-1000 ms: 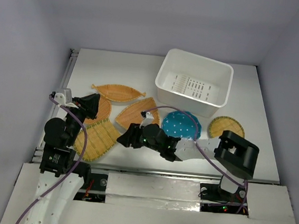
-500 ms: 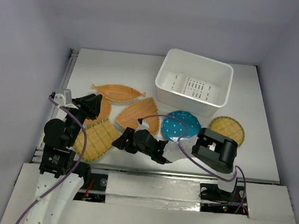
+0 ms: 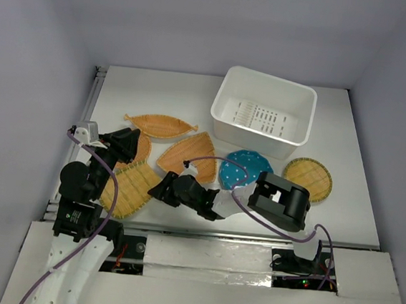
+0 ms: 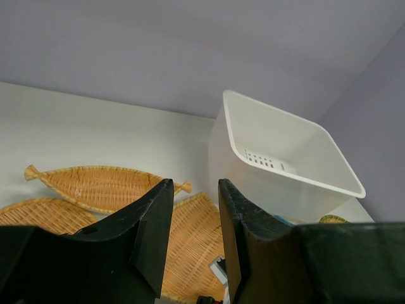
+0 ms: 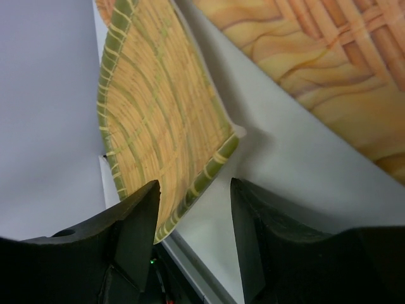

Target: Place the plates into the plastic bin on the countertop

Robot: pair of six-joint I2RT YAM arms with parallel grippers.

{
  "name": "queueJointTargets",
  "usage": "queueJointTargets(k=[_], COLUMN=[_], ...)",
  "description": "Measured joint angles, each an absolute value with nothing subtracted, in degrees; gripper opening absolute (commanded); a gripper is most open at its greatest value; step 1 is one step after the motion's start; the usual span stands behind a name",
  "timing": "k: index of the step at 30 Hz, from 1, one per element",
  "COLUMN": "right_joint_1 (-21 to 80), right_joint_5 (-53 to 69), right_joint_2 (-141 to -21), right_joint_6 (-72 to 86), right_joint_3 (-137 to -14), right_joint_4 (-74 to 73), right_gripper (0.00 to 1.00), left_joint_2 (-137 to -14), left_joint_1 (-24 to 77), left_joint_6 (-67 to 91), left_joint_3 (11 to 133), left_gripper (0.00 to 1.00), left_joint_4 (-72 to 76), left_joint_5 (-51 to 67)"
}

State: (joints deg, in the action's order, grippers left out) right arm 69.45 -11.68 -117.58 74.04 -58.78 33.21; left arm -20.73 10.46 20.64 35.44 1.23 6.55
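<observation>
Right claw point(image 5: 193, 190) open, jaws straddling the rim corner of the green-trimmed wicker plate point(image 5: 158, 107). The plate lies flat on the surface point(image 5: 291, 171), well apart from the plastic bin point(image 3: 291, 135). Likely light, stiff, thin, so a rim pinch suits. Left claw point(image 4: 195, 190) slightly open, empty.

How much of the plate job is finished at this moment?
Nothing done: the plastic bin is empty. In hand: the right gripper, open, faces the edge of the green-striped wicker plate; the left gripper holds nothing. Left: all six plates lie on the countertop.
</observation>
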Motion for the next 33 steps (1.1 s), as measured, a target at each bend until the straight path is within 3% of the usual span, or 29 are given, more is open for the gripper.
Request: queueJointTargets(k=[6, 10, 16, 25, 33], right_joint_1=[69.5, 69.5, 69.8, 70.9, 70.0], right_joint_5=[-11.9, -12.1, -12.4, -14.6, -21.2], right_joint_2=[-119.5, -119.7, -119.3, -114.1, -97.1], right_joint_6=[74.7, 75.2, 77.0, 72.1, 63.9], right_joint_3=[-60.6, -61.1, -60.6, -55.4, -49.8], right_joint_4=[32.7, 32.4, 36.4, 38.9, 36.9], right_gripper=[0.40, 0.20, 0.00, 0.00, 0.00], left_joint_2=[-20.7, -20.7, -20.7, -20.7, -20.1], left_joint_1=[10.5, 10.5, 10.5, 10.5, 10.5], left_joint_6=[20.6, 20.6, 20.6, 20.6, 20.6], left_joint_3=[35.4, 35.4, 35.4, 35.4, 35.7], left_gripper=[0.32, 0.31, 0.32, 0.31, 0.31], left_joint_4=[1.0, 1.0, 1.0, 1.0, 0.0], left_joint_5=[6.5, 6.5, 6.5, 6.0, 3.9])
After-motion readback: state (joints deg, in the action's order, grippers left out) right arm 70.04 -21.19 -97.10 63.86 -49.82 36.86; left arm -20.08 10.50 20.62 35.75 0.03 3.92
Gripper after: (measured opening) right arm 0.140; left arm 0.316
